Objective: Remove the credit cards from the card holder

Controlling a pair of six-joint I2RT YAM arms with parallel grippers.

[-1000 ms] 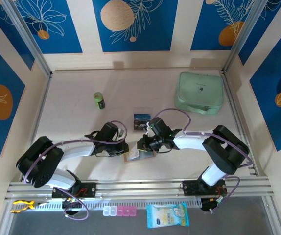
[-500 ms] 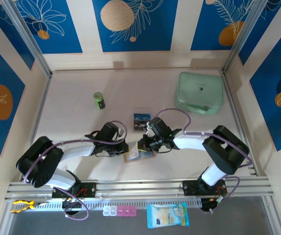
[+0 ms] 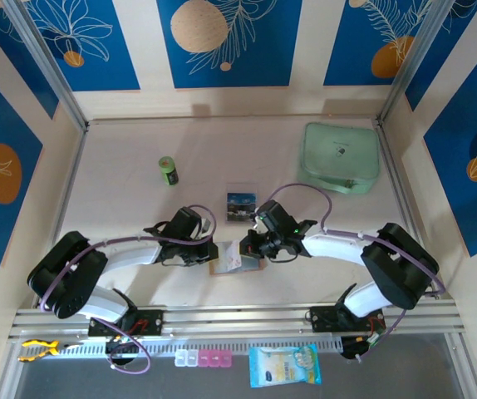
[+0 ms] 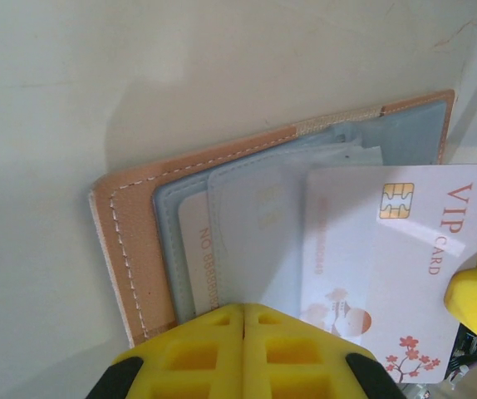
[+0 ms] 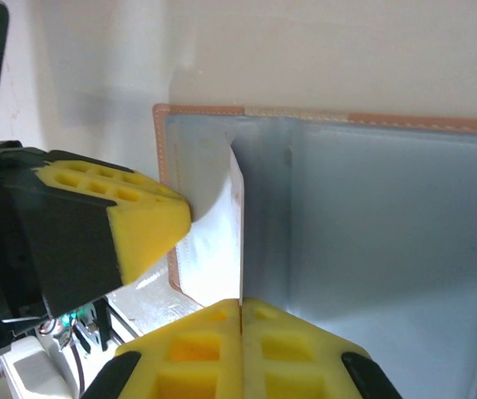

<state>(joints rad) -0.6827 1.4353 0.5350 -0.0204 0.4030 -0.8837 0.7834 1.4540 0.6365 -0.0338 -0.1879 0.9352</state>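
The tan card holder [image 3: 222,268] lies open on the table between my two grippers, its grey-blue pockets [image 5: 388,216] facing up. A white VIP credit card [image 4: 405,249] sticks partway out of a pocket, and my right gripper [image 5: 240,306] is shut on its edge. My left gripper [image 4: 244,312] is shut, its tips resting on a clear pocket of the card holder [image 4: 135,241]. A second white card [image 4: 201,249] sits inside a pocket. Seen from above, the left gripper [image 3: 212,253] and right gripper [image 3: 243,249] almost meet. A blue and dark card [image 3: 239,205] lies just behind them.
A mint-green case [image 3: 339,158] sits at the back right and a small green cylinder [image 3: 168,170] at the back left. Metal rails [image 3: 238,317] run along the front edge. Below them lie a pink pill box [image 3: 204,358] and a blue packet [image 3: 283,366].
My right gripper has closed fully on the white card, and the right arm's elbow has swung out to the right. The left arm has not moved.
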